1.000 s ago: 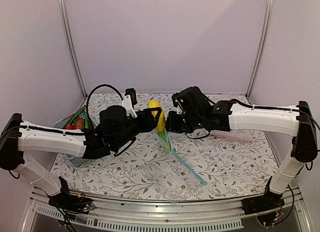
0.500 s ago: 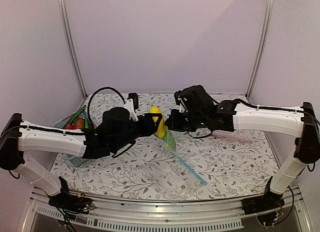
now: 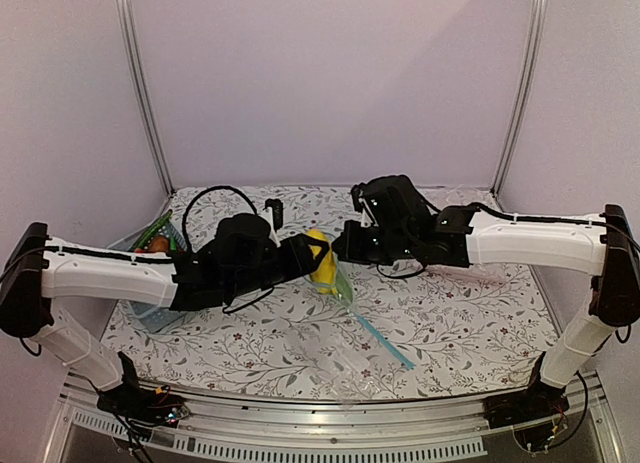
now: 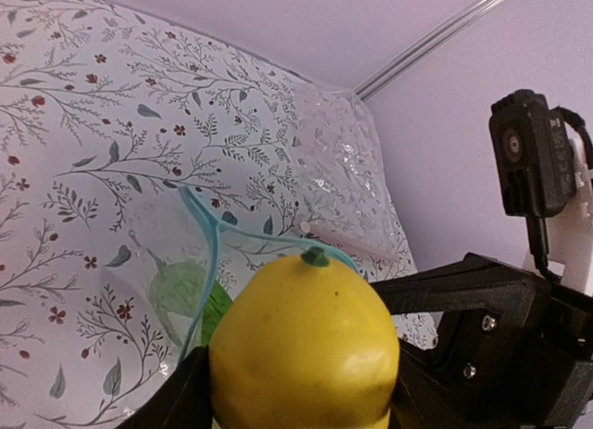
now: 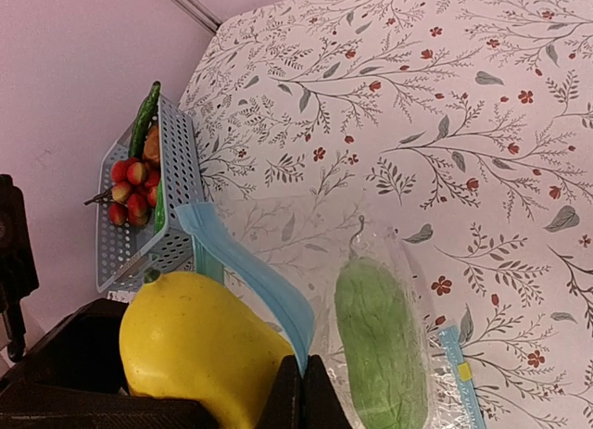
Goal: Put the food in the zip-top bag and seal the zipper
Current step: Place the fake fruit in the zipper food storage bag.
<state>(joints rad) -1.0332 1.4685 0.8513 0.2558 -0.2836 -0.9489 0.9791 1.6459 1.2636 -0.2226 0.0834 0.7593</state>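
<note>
Illumination is diffuse, even and violet-tinted; shadows are faint; the yellow food [image 4: 306, 355] carries a soft highlight; focus is adequate

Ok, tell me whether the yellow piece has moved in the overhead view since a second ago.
Yes. The yellow piece has shifted down the picture, away from the table's back edge.

Floral-printed surface [image 3: 450, 303], grey mesh basket [image 5: 181, 183] at its left edge holding red berries [image 5: 125, 193] and a long dark-green vegetable [image 5: 146, 114], pink-stripped clear bag [image 4: 338, 160] at right, larger blue-stripped clear bag [image 3: 330, 351] near front.
</note>
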